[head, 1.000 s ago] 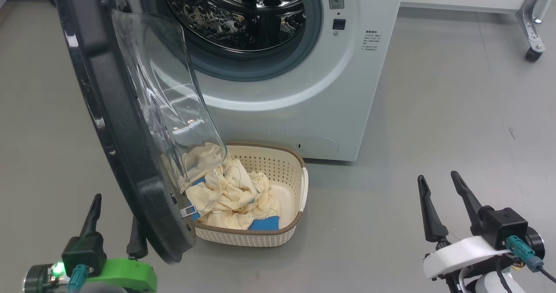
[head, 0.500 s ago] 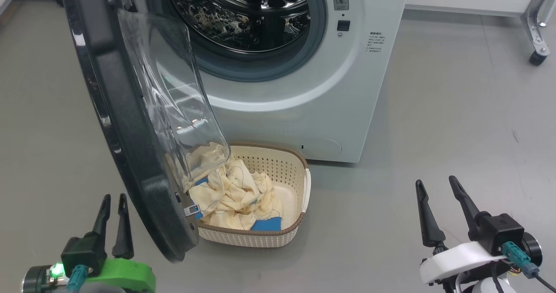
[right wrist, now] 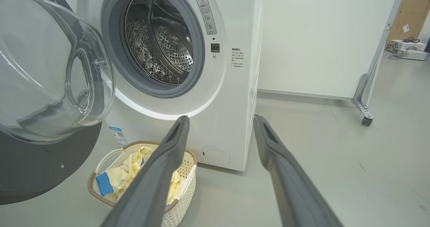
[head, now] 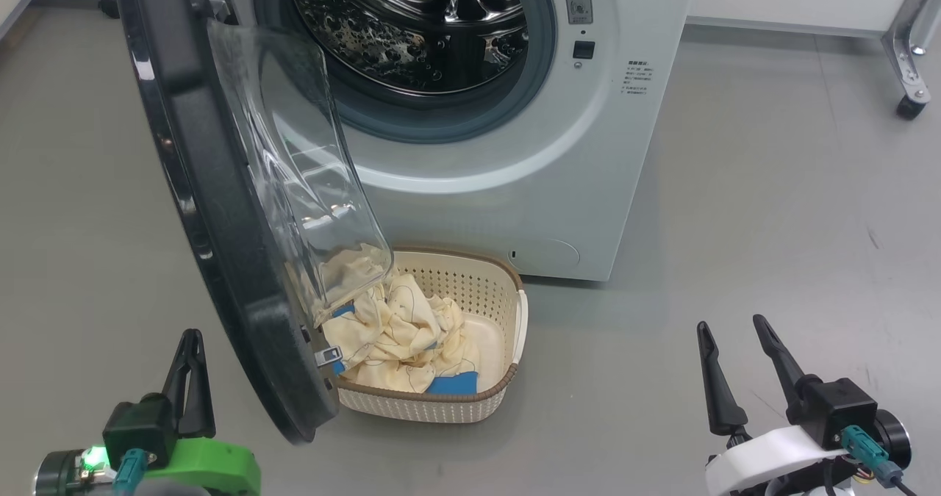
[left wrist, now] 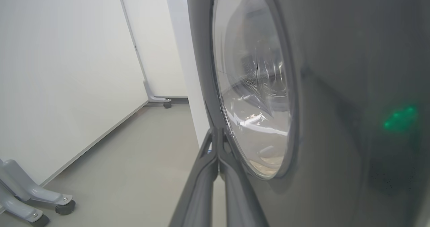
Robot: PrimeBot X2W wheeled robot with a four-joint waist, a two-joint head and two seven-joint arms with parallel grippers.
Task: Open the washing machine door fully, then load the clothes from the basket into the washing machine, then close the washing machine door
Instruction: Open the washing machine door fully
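1st step looked unfinished: door (head: 235, 261) stood wide open. Left gripper (head: 193, 342), pinched together at its 7 o'clock, had to push; right gripper (head: 729, 323) gaped.

Head view looks down on the washing machine door (head: 235, 261) and basket (head: 441, 409). Right wrist view shares both, low; left hugs the door.
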